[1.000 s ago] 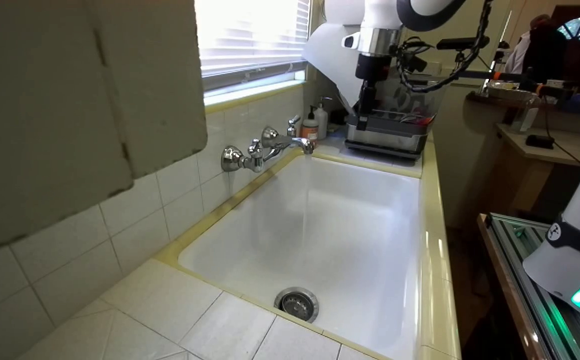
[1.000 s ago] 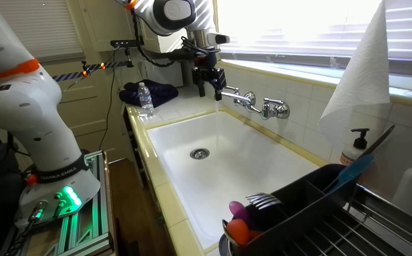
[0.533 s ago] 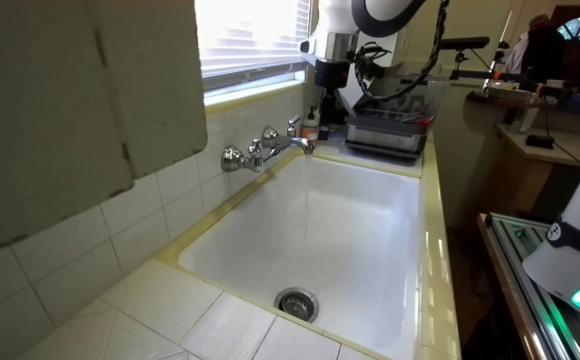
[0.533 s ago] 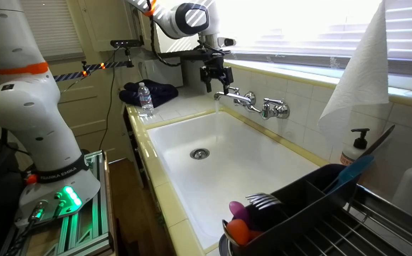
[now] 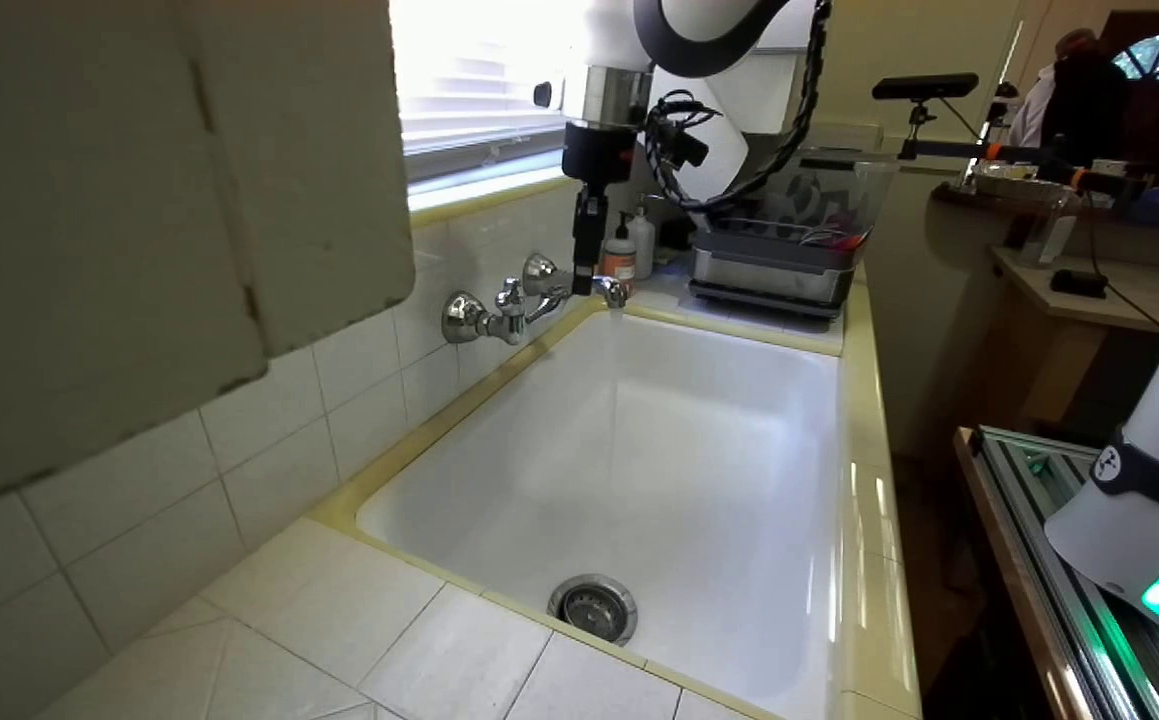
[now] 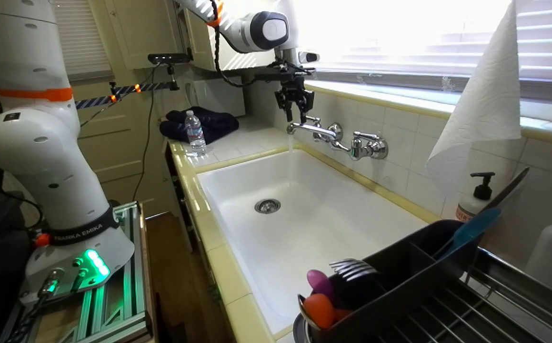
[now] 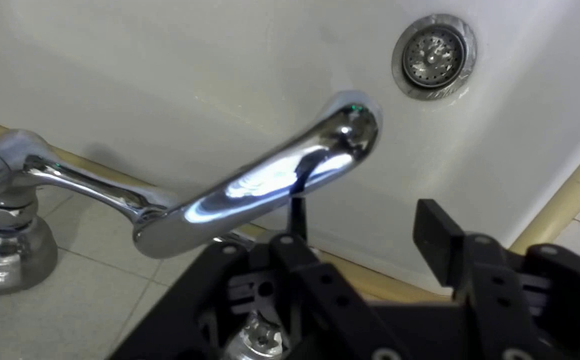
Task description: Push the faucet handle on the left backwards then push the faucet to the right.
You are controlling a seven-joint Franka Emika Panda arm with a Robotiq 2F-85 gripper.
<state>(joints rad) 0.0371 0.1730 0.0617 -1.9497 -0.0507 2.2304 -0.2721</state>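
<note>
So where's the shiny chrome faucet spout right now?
In the wrist view, the chrome spout slants across the middle near the black gripper, reaching over the white sink, lower left of the round metal drain.

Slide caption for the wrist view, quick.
Open end effector near the chrome faucet spout, sink drain at upper right.

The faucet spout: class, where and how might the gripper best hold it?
Probably midway along the spout, from above, pinching across its width: it is a long, slim bar reaching out over the sink, bare on top, and the open gripper points down close to it.
</note>
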